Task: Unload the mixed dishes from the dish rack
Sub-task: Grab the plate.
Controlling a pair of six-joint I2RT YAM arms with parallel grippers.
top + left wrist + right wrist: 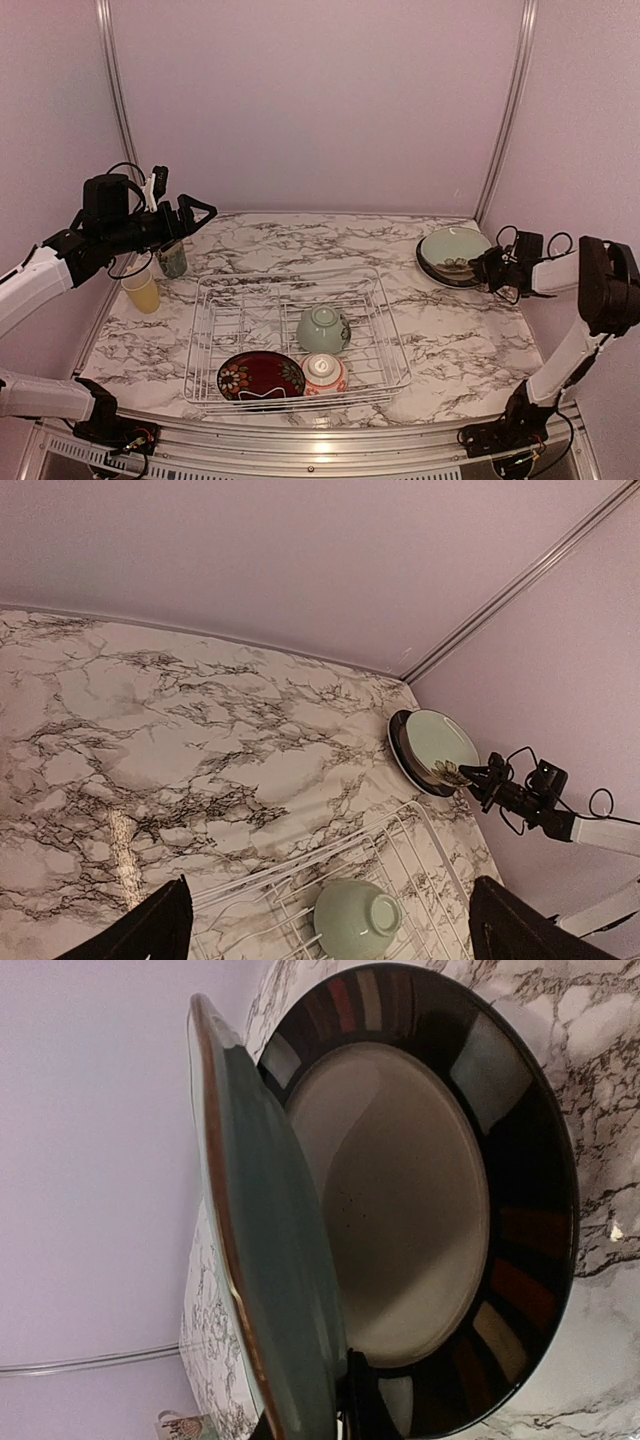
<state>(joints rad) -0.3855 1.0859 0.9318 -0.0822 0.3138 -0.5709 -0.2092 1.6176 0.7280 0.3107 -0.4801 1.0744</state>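
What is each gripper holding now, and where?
Right gripper grips the teal plate by its rim, over the black-rimmed plate. Left gripper open, holding nothing.

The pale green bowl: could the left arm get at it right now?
Probably yes. The left gripper hangs open and empty, and the pale green bowl lies in the open-topped dish rack with nothing over it.

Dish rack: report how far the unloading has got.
Done: yellow cup and patterned cup stand on the table left of the dish rack; black-rimmed plate lies at the right. In hand: right gripper is shut on the teal plate, tilted over that plate; left gripper is open, empty. Remaining in the rack: pale green bowl, dark red floral plate, red-striped bowl.
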